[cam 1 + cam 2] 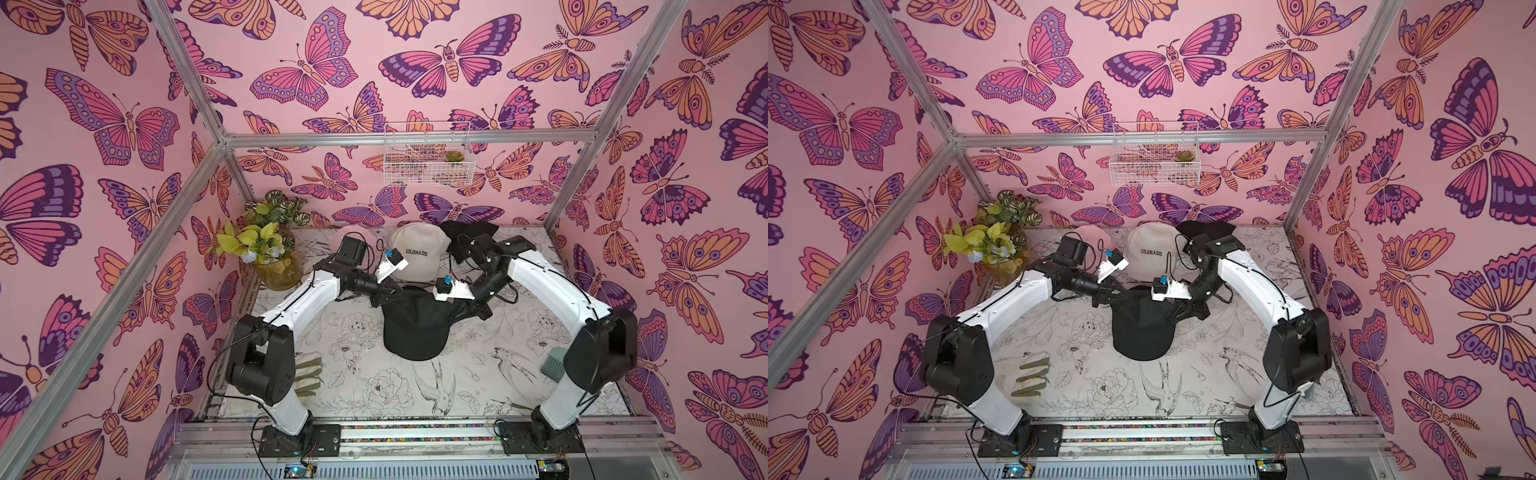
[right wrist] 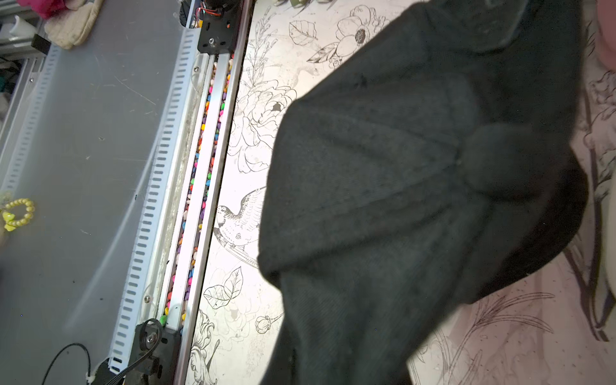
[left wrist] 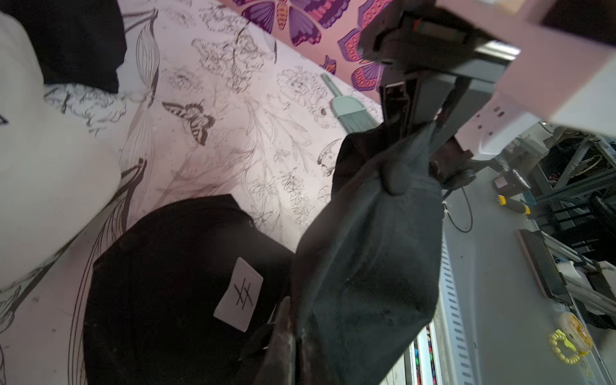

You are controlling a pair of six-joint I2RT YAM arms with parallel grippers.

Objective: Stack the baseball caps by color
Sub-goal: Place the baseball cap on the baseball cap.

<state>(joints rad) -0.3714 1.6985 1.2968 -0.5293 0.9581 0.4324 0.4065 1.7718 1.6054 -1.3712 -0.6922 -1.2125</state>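
A plain black cap (image 1: 415, 328) hangs over the middle of the table, held at both rear sides. My left gripper (image 3: 293, 308) is shut on its fabric (image 3: 366, 266), and my right gripper (image 3: 406, 130) pinches the opposite edge. In the right wrist view the black cap (image 2: 416, 200) covers the jaws. Beneath it lies a black cap with a white patch (image 3: 173, 283). Behind stands a cream "COLORADO" cap (image 1: 419, 253). A pink cap (image 1: 343, 237) sits at the back left. Another black cap (image 1: 469, 230) is at the back right.
A vase of leafy plants (image 1: 274, 253) stands at the back left corner. A cream glove with green fingers (image 1: 309, 374) lies by the left arm's base. A grey-green brush (image 1: 552, 361) lies near the right arm. A wire basket (image 1: 428, 153) hangs on the back wall.
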